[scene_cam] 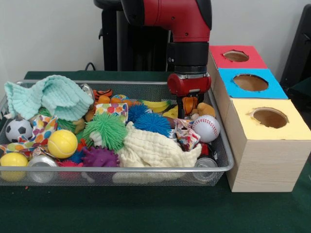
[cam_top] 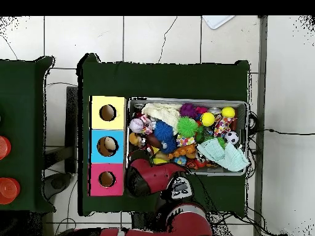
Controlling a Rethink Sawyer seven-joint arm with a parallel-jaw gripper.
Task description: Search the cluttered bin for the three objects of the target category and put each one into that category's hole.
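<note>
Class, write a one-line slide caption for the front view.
Red arm's end effector lowered into a toy-filled mesh bin beside three boxes with holes.

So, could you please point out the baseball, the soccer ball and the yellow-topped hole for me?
baseball (scene_cam: 206,128): front view, its white middle.
soccer ball (scene_cam: 18,129): front view, centre of its face.
yellow-topped hole (scene_cam: 269,118): front view, inside the opening.

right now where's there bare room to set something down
Free: green table cloth in front of the mesh bin, and the strip behind it. The bin is packed edge to edge, tightest around the gripper by the baseball.
</note>
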